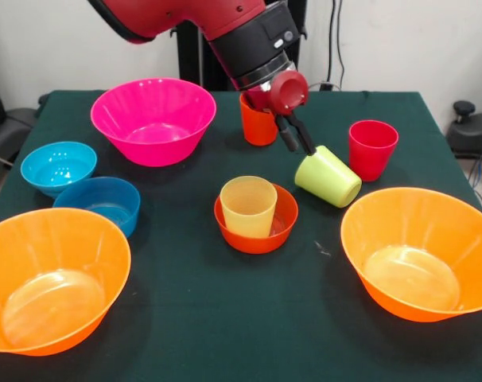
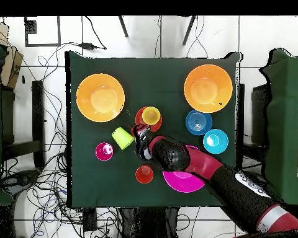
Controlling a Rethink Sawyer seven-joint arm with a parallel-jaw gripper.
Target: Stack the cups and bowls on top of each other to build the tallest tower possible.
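The tower is barely begun: judging by how things lie, only 1 pairing exists, the pale yellow cup (image 1: 248,206) standing upright inside the small red-orange bowl (image 1: 257,220) near the middle of the green table (image 1: 225,318). The gripper (image 1: 305,142) is open at the base of the lime green cup (image 1: 328,176), which lies on its side, mouth toward the camera's lower right, just beside the red-orange bowl and on the cloth. Everything else sits alone. The orange cup (image 1: 258,121) stands at the far side behind the arm, the red-pink cup (image 1: 372,150) upright to its right in the front view. The large magenta bowl (image 1: 153,119) is at the far left, with the light blue bowl (image 1: 58,167) and darker blue bowl (image 1: 99,204) touching or nearly so in front of it. The 2 large orange bowls (image 1: 54,274) (image 1: 420,251) sit at the near corners, well apart. So 8 pieces remain unstacked, with none in hand. No brand, label or legible writing shows on any cup or bowl.
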